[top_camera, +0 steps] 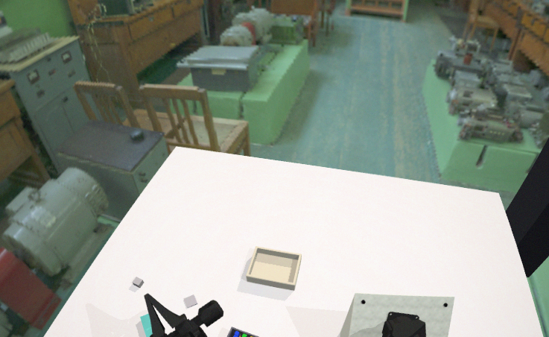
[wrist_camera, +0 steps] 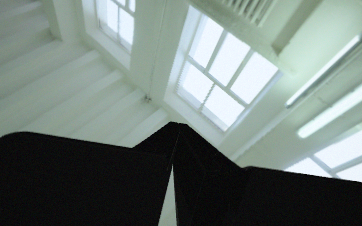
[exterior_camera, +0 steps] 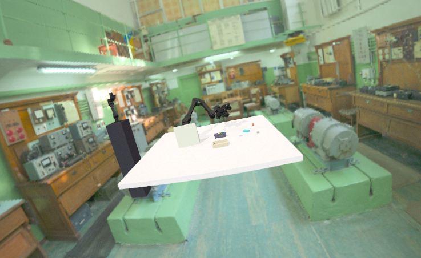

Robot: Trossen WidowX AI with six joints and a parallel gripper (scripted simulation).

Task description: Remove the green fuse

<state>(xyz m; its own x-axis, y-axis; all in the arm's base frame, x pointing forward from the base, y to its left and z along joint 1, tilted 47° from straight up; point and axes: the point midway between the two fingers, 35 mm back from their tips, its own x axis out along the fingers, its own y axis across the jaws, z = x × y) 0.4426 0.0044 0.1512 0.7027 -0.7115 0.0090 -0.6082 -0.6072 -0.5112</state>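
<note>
top view: a smooth white table (top_camera: pixel 351 217) (exterior_camera: pixel 186 166) carries a shallow rectangular tray (top_camera: pixel 270 285) (exterior_camera: pixel 220 146), cream-coloured, with straight walls and a bare floor. at the lower edge of the view, the dark fuse block (top_camera: pixel 232 330) (exterior_camera: pixel 220 136) is cut off by the frame; the green fuse (top_camera: pixel 244 335) stands in it, between two blue fuses. my gripper (top_camera: pixel 147 295) (exterior_camera: pixel 229 105) (wrist_camera: pixel 176 131), matte black and angular, lies to the block's left in this view — its tip near a small grey cube (top_camera: pixel 138 282) (exterior_camera: pixel 257 132) and a paler, flat-looking grey piece (top_camera: pixel 190 300) (exterior_camera: pixel 240 136). a turquoise piece (top_camera: pixel 145 321) (exterior_camera: pixel 246 130) is partly hidden behind my fingers. to the right, a mottled grey mount (top_camera: pixel 444 314) (exterior_camera: pixel 186 136) with a squared top shows dark round holes near its far corners.

exterior view: my jointed black arm (exterior_camera: pixel 202 102) arches above the table, the gripper raised clear of it. the block lies near the tray; its coloured tops are too small for me to single out the green fuse. a small orange piece (exterior_camera: pixel 253 124) lies near the far edge.

wrist view: my broad, dark fingers taper to tips that meet — closed, with nothing held and only a thin wedge of light lower down. beyond them are bright paned windows (wrist_camera: pixel 226 65) and a long, smooth tube lamp (wrist_camera: pixel 341 105).
</note>
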